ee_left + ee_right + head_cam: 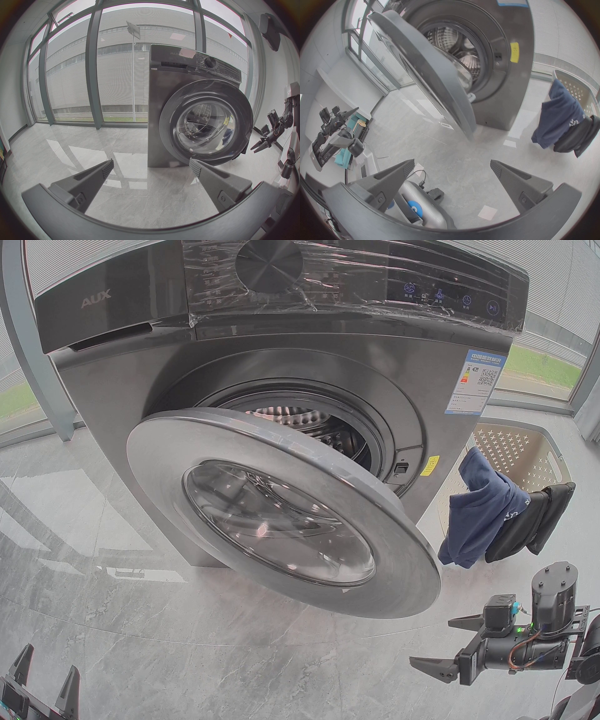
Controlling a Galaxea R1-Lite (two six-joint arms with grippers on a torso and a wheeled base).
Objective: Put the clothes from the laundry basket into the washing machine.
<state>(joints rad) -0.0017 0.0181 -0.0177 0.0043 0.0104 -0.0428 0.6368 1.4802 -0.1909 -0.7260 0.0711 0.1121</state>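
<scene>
Grey steel washer (125, 384), head view: its door (400, 565) hangs partly open toward the robot's left, still covering much of the drum (312, 427) mouth. At the washer's right the basket (525, 452) stands on the floor (187, 646). A navy garment (478, 515) and a black garment (531, 521) drape over its near rim, side by side and touching, so their hanging folds are easy to grasp. No cloth shows in the drum, so the task appears to be at its start. The right pincer (440, 643) hovers low near the basket, below the garments, fingers spread and empty, apparently staged to open the door wider. The left pincer (47, 671) sits at lower left, well apart from the clothes, likewise spread and holding nothing. It is probably parked there to keep out of the door's way.

Left wrist view: the left pincer (151, 162), jaws wide, faces the washer (162, 109) from a distance. The door (168, 125) turns its outer face this way and screens the drum. The right pincer (253, 149) shows past the door's edge.

Right wrist view: the right pincer (451, 162), jaws parted and empty, hangs over bare floor. The drum (456, 40) lies open behind the door (425, 62). Both the navy garment (559, 115) and the black garment (578, 137) hang on the basket (575, 87), apart from the fingers. The next move likely calls for reaching for the door's free edge, to open it wider.
</scene>
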